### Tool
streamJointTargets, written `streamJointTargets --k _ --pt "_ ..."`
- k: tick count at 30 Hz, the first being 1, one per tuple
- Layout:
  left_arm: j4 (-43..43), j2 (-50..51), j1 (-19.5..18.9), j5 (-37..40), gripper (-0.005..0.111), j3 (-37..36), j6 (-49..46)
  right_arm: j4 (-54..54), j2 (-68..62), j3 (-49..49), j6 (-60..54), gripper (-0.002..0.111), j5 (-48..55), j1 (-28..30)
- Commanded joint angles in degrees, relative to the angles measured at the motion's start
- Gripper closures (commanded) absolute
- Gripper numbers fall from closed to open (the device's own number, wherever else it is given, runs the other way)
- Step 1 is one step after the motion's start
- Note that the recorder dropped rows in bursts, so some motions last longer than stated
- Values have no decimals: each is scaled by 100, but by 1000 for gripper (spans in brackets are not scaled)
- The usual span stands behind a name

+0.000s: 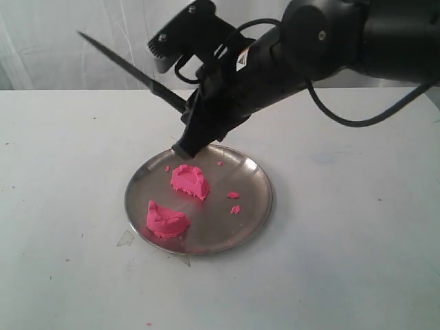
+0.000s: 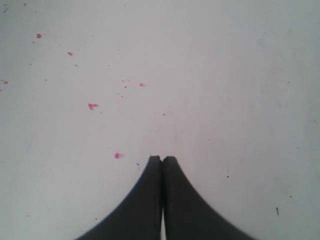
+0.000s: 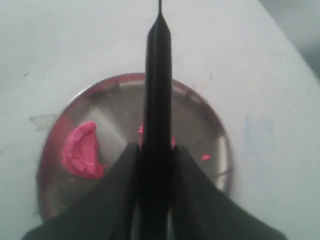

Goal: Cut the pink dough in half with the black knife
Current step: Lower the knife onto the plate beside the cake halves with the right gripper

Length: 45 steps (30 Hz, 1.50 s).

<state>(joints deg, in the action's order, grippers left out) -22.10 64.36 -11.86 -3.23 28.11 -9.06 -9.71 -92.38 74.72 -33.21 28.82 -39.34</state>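
Plainly, the white worktop (image 1: 357,261) fills most of the scene. The black right arm (image 1: 330,41) reaches in from the far right and slants down toward the middle. Below it, a round steel plate (image 1: 230,230) sits flat on the worktop.

The knife (image 1: 124,65) is off the plate. Its handle is clamped in the right hand (image 1: 184,148), and its blade rises toward the far left, with the tip high above the worktop and clear of everything. The right wrist view shows the same grip, with the two fingers (image 3: 125,165) pressed against either side of the handle. The hand's tip hangs high above the worktop, overlapping the plate's far rim in the exterior view.

The dough lies on the plate in two pieces, set apart from each other. The far chunk (image 1: 190,181) sits near the plate's middle, and the near chunk (image 1: 165,220) lies by the near-left rim. A few pink crumbs (image 1: 234,195) lie to the right of the far chunk.

The left hand (image 2: 162,159) shows only in its own wrist view. It is clenched with the fingertips together and nothing between them, above bare worktop dotted with pink specks (image 2: 92,105).
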Motion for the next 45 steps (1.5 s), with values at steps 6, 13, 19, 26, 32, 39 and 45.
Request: streamJointTargets --k 6,13,19,26,32,39,45 --pt "-99 -30 -6 42 107 -30 172 40 -186 -11 220 108 433 380" --pt "-99 -30 -6 378 107 -30 172 715 -1113 -11 1905 108 1146 1057" --pt "-99 -30 -6 355 107 -30 172 655 -1645 -11 1823 108 1210 1194" --pt "-99 -30 -6 113 107 -30 183 449 -1996 -11 1698 108 1180 1194" --pt "-99 -30 -6 81 107 -30 224 -795 -2006 -11 577 108 1448 1194" --pt "-99 -30 -6 167 107 -30 306 -829 -2006 -11 518 108 1710 1194" --pt "-99 -30 -6 182 107 -30 306 -804 -2006 -11 644 108 1273 1194"
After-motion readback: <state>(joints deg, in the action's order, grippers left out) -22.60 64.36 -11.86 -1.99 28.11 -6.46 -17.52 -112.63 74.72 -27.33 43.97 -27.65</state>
